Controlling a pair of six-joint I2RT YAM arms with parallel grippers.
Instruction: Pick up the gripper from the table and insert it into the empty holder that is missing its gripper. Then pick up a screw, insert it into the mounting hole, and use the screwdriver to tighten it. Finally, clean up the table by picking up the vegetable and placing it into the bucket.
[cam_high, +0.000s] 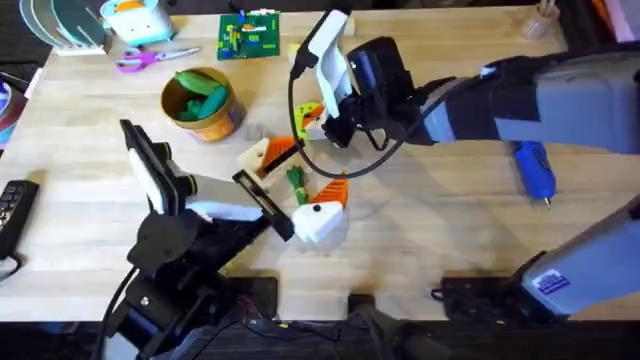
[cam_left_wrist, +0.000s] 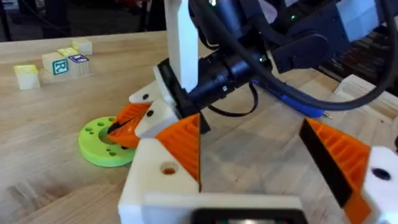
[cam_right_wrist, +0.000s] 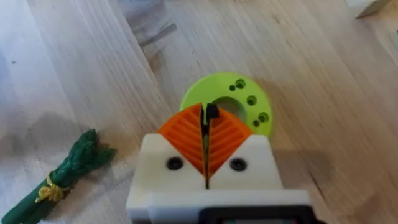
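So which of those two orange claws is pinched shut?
The right arm's gripper, above the lime-green disc: its orange pads meet, pinching a small black piece. The left arm's gripper has its fingers spread wide apart.

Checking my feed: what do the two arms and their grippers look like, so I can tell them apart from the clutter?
Both arms are black with loose black cables. Each gripper has white blocky mounts carrying orange ribbed triangular pads: left gripper, right gripper. The right arm shows grey-blue upper segments, and white upright plates sit on both wrists.
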